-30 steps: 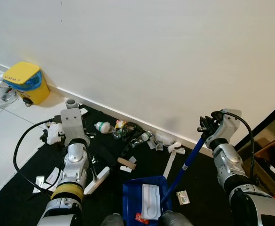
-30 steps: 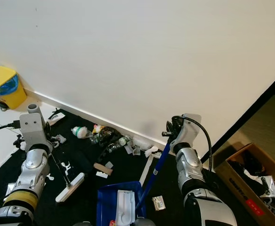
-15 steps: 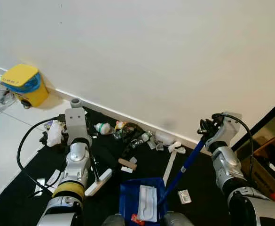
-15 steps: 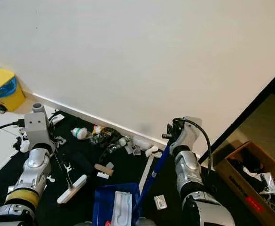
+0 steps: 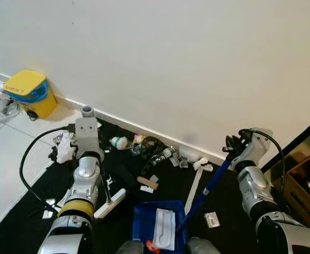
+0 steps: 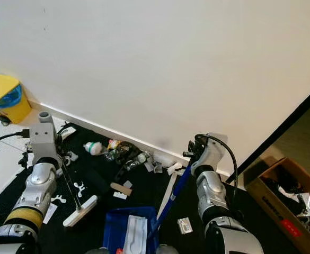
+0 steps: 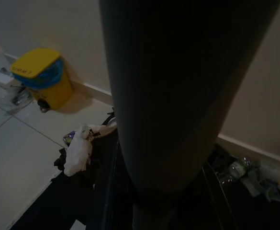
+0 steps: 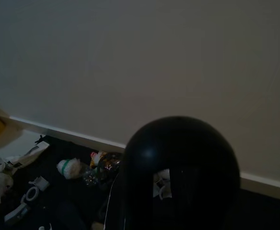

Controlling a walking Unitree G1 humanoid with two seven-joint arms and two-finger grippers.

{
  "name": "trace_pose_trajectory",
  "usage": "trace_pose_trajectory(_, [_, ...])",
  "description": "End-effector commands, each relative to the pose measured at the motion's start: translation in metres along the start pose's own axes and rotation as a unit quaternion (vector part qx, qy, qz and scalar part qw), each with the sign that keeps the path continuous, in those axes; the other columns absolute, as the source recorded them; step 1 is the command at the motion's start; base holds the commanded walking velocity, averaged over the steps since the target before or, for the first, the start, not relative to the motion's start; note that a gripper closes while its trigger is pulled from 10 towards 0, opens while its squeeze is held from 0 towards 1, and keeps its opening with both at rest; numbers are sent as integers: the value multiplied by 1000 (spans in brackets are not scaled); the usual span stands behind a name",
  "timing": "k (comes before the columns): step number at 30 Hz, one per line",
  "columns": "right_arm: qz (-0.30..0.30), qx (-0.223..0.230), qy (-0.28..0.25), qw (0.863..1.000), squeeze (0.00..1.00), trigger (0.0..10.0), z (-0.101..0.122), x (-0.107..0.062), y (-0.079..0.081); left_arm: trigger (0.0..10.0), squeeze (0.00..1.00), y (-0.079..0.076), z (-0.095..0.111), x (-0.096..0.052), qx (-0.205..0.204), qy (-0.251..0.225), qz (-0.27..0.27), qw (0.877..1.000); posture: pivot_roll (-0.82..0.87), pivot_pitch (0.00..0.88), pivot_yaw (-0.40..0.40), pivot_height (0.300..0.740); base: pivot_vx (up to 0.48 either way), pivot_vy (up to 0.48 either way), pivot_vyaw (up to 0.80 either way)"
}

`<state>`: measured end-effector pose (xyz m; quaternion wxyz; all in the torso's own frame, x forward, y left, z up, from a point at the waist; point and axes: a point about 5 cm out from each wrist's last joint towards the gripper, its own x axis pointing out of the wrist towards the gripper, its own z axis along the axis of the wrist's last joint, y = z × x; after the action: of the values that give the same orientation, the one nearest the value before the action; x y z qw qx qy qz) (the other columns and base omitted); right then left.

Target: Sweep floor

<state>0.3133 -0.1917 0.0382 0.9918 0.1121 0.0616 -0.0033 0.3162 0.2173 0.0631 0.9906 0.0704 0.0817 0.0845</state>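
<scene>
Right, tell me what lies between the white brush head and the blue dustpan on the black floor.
Nothing visible blocks it. The white brush head lies just to the left of the blue dustpan with bare black floor between them. The brown cardboard piece sits beyond, nearer the wall.

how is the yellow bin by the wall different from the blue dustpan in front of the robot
The yellow bin stands upright on the pale tiles against the wall, to the robot's left; the blue dustpan lies flat on the black mat at its feet. The bin is closed under a yellow lid with a blue liner at the rim; the dustpan is an open tray with white litter in it and a long blue handle rising toward the right gripper.
</scene>
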Motion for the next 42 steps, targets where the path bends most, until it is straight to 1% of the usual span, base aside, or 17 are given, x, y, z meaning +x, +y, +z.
trace_pose_trajectory(1, [-14, 15, -6, 1000, 0, 10000, 0, -2, -3, 10000, 0, 3, 8, 4, 18, -11, -6, 1000, 79, 34, 2, 740, 0, 0, 0])
trace_pose_trajectory(9, [-16, 14, -4, 1000, 0, 10000, -2, -3, -6, 10000, 0, 4, 3, 1, 20, -6, -8, 1000, 78, 38, -4, 740, 0, 0, 0])
trace_pose_trajectory(16, [-20, 12, -4, 1000, 0, 10000, 2, -1, -8, 10000, 0, 2, -3, -1, 14, 7, -7, 1000, 71, 37, -15, 740, 0, 0, 0])
trace_pose_trajectory(24, [-20, 10, -9, 1000, 0, 10000, 6, 1, -9, 10000, 0, -3, -5, -1, 10, 13, -11, 1000, 58, 35, -9, 740, 0, 0, 0])
trace_pose_trajectory(33, [-27, 9, -11, 1000, 0, 10000, 5, -2, -14, 10000, 0, -1, -7, -1, 11, 20, -11, 1000, 52, 41, 1, 740, 0, 0, 0])
trace_pose_trajectory(42, [-26, 9, -10, 1000, 0, 10000, 5, -2, -13, 10000, 0, -3, -10, -4, 11, 22, -14, 1000, 51, 42, -2, 740, 0, 0, 0])
